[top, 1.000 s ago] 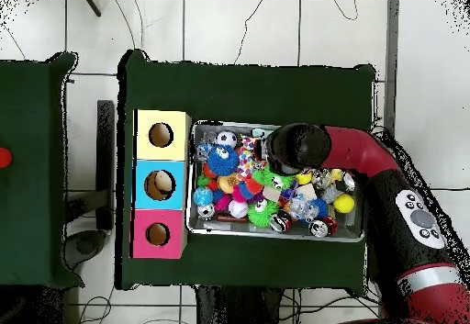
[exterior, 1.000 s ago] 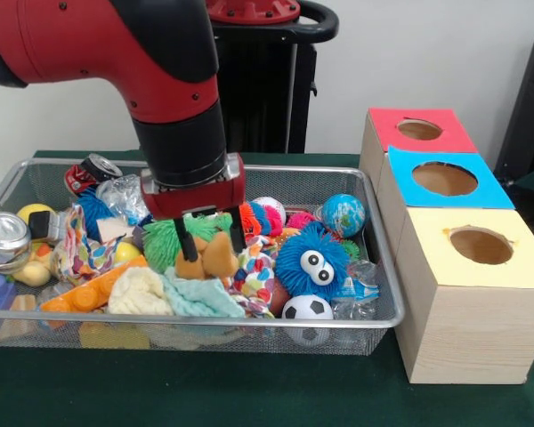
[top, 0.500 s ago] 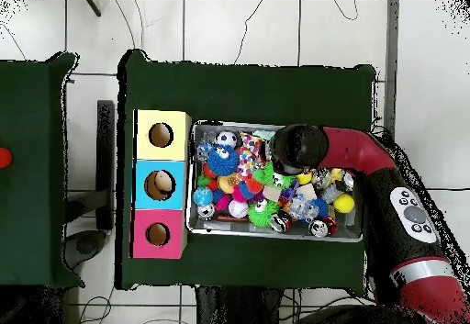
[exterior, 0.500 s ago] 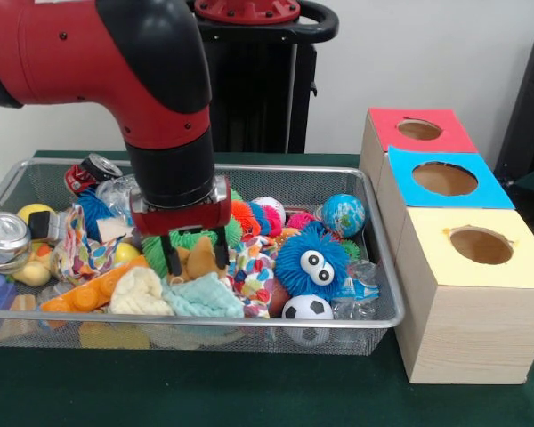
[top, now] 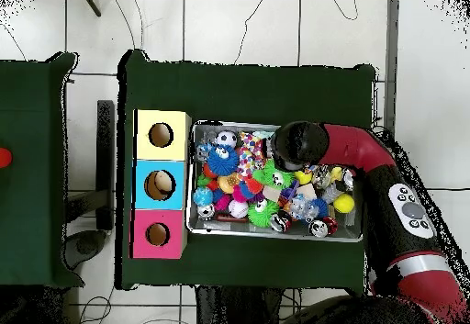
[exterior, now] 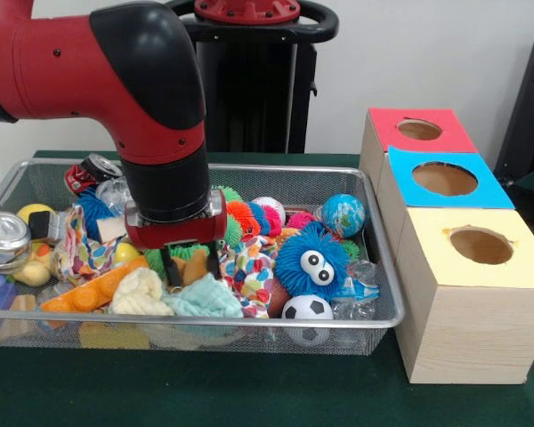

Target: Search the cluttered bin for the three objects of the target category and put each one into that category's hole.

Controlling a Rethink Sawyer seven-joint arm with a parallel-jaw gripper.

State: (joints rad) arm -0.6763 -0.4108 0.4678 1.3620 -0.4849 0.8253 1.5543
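Note:
My gripper (exterior: 193,267) is down among the toys in the left-middle of the wire bin (exterior: 160,324). Its two fingers are on either side of a small tan plush toy (exterior: 194,264), but it is open, not shut on that toy. A green furry ball (exterior: 157,258) lies just behind the toy, and a teal cloth (exterior: 205,300) and a cream cloth (exterior: 138,292) lie in front. In the overhead view the arm's wrist (top: 296,146) hides the gripper and the toy. Three boxes with holes stand beside the bin: red (exterior: 418,130), blue (exterior: 444,178) and yellow (exterior: 481,245).
A blue furry ball with eyes (exterior: 312,259), a soccer ball (exterior: 306,308) and a globe ball (exterior: 343,213) fill the bin's right end. An orange toy (exterior: 89,289), a tin can (exterior: 4,238) and a soda can (exterior: 91,171) lie at its left.
The gripper moved left and sank lower into the bin. Its fingers are still spread apart around the tan plush toy.

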